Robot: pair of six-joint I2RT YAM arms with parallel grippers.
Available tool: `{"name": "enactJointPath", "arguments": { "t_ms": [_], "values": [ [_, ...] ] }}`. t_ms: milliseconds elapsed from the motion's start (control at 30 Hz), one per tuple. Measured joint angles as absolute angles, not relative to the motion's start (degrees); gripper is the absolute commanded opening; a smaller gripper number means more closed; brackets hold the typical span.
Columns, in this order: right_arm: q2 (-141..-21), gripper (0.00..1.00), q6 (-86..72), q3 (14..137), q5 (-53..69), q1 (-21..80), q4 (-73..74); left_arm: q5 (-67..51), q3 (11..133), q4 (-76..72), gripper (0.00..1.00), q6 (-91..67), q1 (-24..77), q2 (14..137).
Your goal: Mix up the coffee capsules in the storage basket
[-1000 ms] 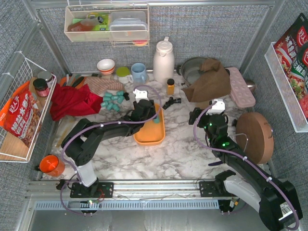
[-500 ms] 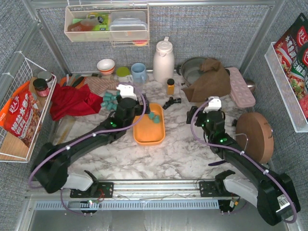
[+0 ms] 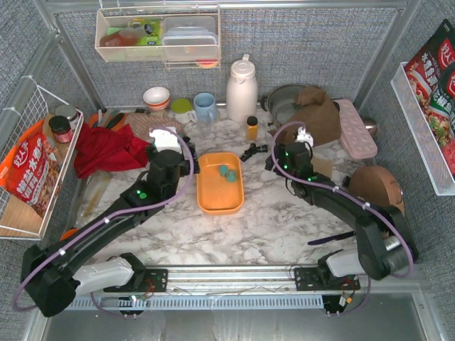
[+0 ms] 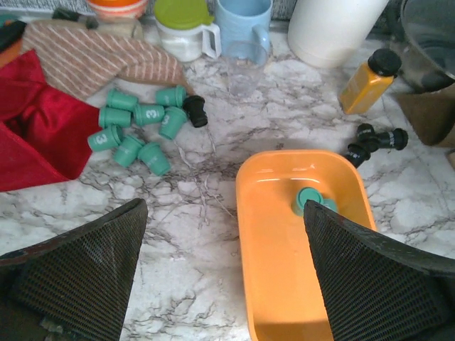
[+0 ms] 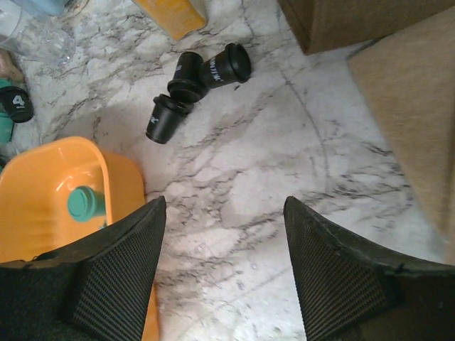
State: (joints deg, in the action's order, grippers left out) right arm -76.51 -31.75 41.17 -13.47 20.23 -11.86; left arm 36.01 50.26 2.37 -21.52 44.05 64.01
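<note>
The orange storage basket (image 3: 213, 206) lies mid-table with two teal coffee capsules (image 3: 227, 172) inside at its far end. In the left wrist view a loose pile of several teal capsules (image 4: 138, 128) and one black one (image 4: 195, 111) lies on the marble beside the red cloth. Three black capsules (image 5: 202, 74) lie past the basket's far right corner. My left gripper (image 4: 224, 213) is open and empty, just left of the basket (image 4: 284, 270). My right gripper (image 5: 224, 206) is open over bare marble, short of the black capsules, with the basket (image 5: 43, 185) at its left.
An amber bottle (image 3: 252, 128), a white thermos (image 3: 242, 89), a blue mug (image 3: 205, 106) and a clear glass (image 4: 245, 67) stand behind the basket. A red cloth (image 3: 106, 149) lies at the left. A brown cloth over a pan (image 3: 313, 117) and a round wooden board (image 3: 377, 199) are at the right.
My left gripper has opened wide and drawn back left off the basket, leaving teal capsules in it. My right arm has reached forward and left toward the black capsules, its jaws narrowing a little.
</note>
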Motion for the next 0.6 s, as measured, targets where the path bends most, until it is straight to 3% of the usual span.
{"name": "enactJointPath", "arguments": {
  "t_ms": [267,600],
  "values": [
    [-93.43,0.63,-39.75,55.33,-12.12,21.80,-7.55,32.84,44.14,3.44,0.99,-14.39,44.16,48.38],
    [-108.92,0.69,-44.75,73.47,-14.02,26.11,3.68,34.02,39.94,1.67,0.99,-12.03,44.16,37.91]
  ]
}}
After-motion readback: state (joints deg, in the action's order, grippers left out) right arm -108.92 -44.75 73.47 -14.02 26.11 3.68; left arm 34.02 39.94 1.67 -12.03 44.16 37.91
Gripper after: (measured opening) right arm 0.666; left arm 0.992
